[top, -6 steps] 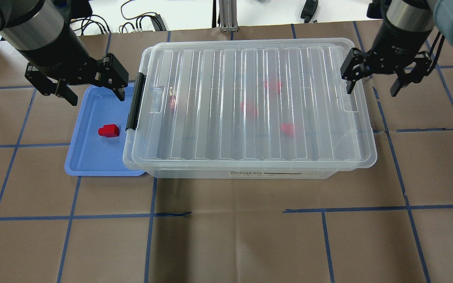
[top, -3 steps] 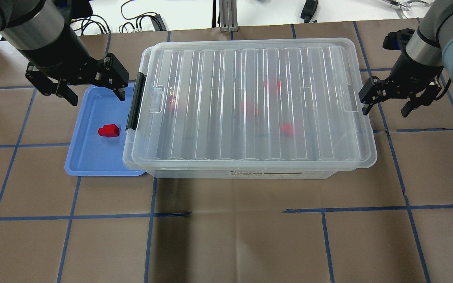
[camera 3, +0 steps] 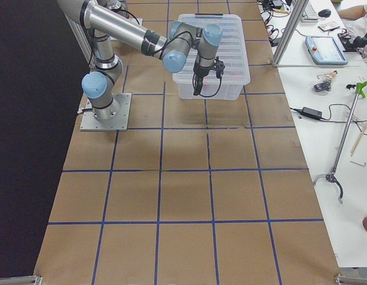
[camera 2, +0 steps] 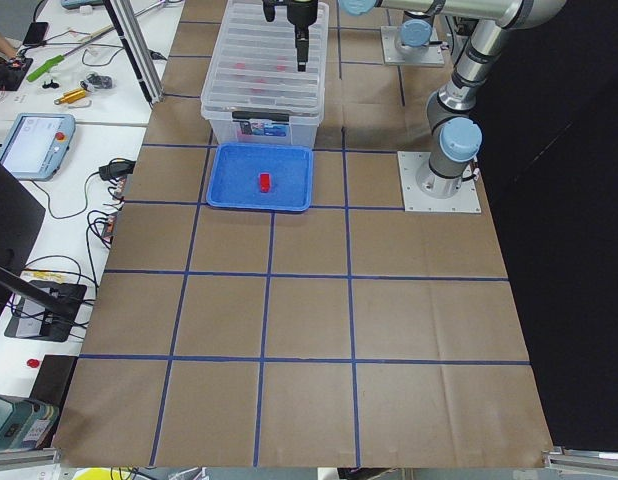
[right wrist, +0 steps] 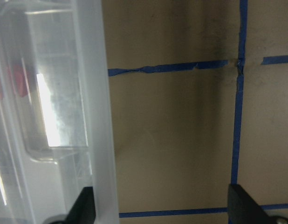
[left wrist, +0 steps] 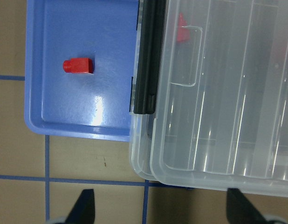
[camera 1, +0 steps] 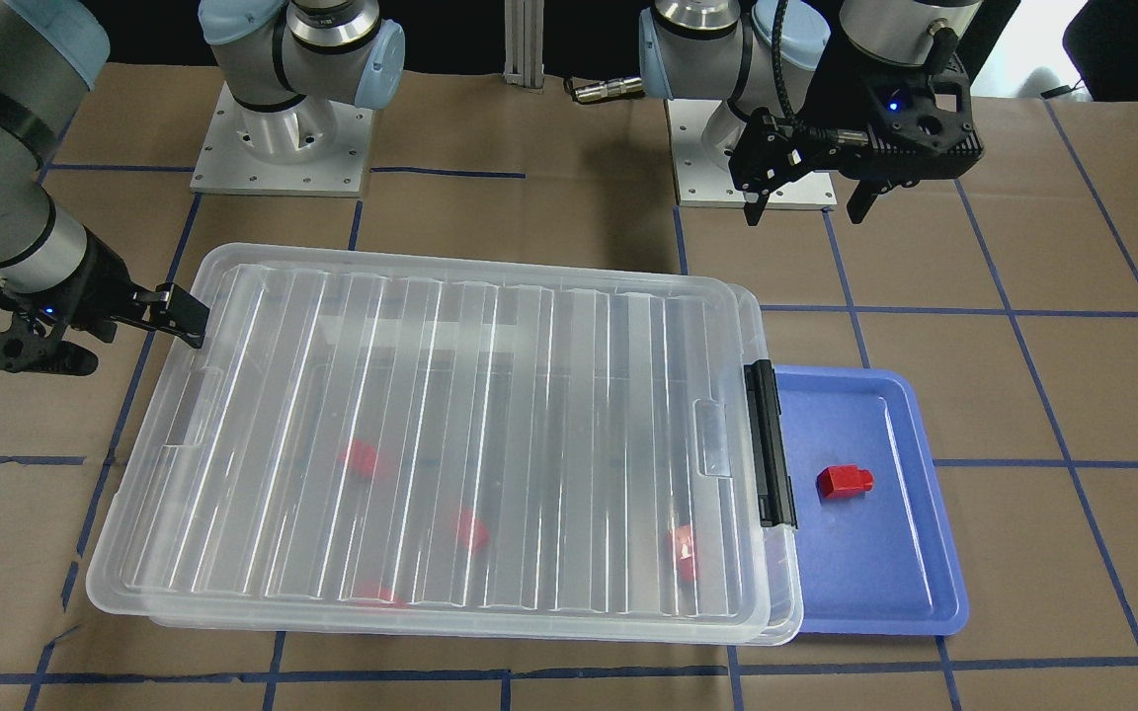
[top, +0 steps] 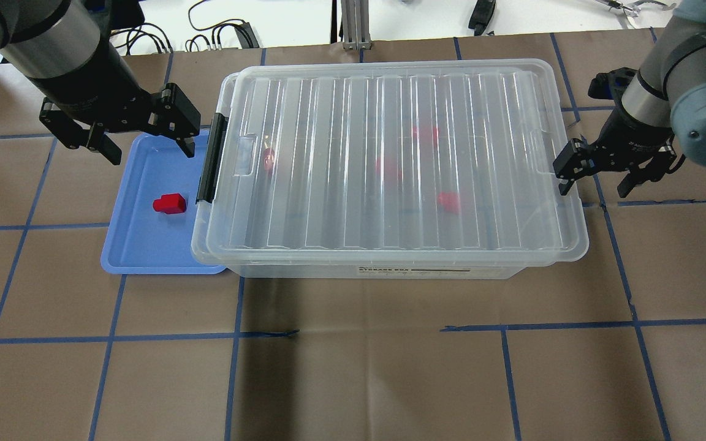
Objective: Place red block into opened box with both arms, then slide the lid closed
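Note:
The red block (top: 170, 203) (camera 1: 845, 481) (left wrist: 78, 66) lies alone on a blue tray (top: 144, 248) beside the box's black latch bar (top: 211, 158). The ribbed clear lid (top: 353, 184) rests over the clear box (top: 304, 269), slightly offset. My left gripper (top: 149, 150) (camera 1: 804, 209) hangs open above the tray's far end, holding nothing. My right gripper (top: 594, 187) (camera 1: 115, 341) is open at the lid's right short end. One of its fingers (top: 564, 177) sits at the lid's rim; the wrist view shows that rim (right wrist: 104, 116) just inside it.
Several other red pieces (top: 388, 166) show blurred through the lid inside the box. A metal post (top: 353, 24) and cables stand beyond the far table edge. Both arm bases (camera 1: 283, 148) are bolted behind the box. Brown paper with blue tape lines covers the table.
My right gripper has moved nearer and lower, from beside the lid's far right corner to the middle of its right short end. The left gripper, block and lid are unmoved.

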Tool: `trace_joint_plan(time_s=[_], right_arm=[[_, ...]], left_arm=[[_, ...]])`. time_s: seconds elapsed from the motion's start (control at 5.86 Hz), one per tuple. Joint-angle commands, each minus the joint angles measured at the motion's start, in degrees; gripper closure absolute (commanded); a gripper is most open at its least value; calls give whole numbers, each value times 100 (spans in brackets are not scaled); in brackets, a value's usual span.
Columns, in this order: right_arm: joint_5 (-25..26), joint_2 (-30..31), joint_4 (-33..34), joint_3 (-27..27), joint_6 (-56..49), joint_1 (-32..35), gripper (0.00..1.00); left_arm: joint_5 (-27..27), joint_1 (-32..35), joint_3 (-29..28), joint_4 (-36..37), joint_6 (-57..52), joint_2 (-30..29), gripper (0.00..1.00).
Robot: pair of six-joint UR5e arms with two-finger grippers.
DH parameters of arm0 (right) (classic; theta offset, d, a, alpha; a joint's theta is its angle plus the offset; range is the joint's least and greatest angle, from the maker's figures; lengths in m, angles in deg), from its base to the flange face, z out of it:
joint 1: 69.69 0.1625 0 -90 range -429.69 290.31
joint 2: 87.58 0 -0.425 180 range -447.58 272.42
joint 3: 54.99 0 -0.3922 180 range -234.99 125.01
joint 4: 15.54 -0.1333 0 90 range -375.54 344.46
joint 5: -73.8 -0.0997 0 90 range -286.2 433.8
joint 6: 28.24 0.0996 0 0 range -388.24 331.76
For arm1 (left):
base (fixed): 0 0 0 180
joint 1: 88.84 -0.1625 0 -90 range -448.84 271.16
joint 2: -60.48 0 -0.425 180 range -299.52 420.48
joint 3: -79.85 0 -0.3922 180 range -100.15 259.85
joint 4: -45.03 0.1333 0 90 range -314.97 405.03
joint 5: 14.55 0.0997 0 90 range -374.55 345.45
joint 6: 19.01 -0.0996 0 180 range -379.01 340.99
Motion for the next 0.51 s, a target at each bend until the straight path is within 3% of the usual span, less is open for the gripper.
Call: trace_joint_plan(time_s=[0.0,0.34], right_arm=[[468,-3,403,10,-447,-159,0],[603,-3,528,10,-1323,-982,0]], left_arm=[[3,0,0,0,-32,0,2],[46,-70,9,-9,-1527,0,2]])
